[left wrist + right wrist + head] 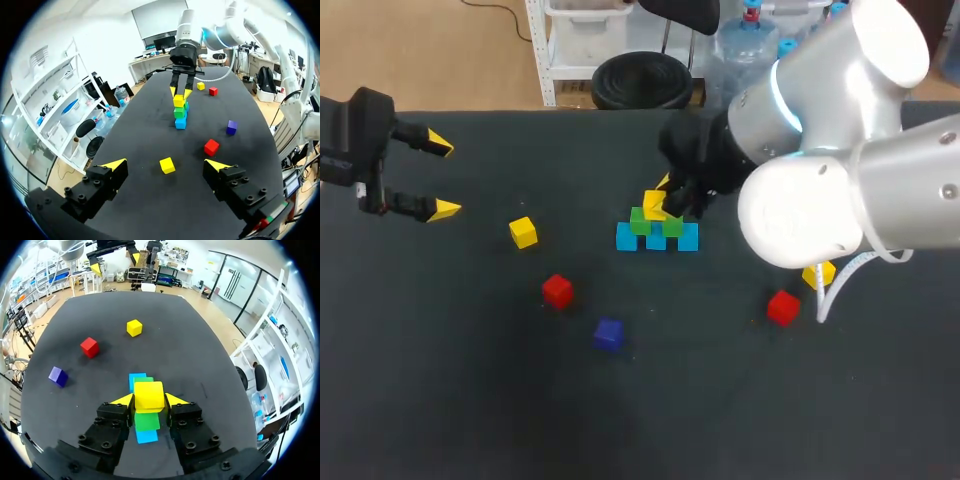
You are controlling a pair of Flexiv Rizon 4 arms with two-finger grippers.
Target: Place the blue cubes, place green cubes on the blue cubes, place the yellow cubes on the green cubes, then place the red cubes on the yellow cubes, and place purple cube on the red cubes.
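With blue cubes and green cubes laid, my right pincer pinches a yellow cube above them; red cubes and purple cube wait.

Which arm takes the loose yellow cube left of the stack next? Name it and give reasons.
Left. The left gripper is open and empty, with the loose yellow cube just ahead of it. The right gripper is shut on a second yellow cube atop the stack.
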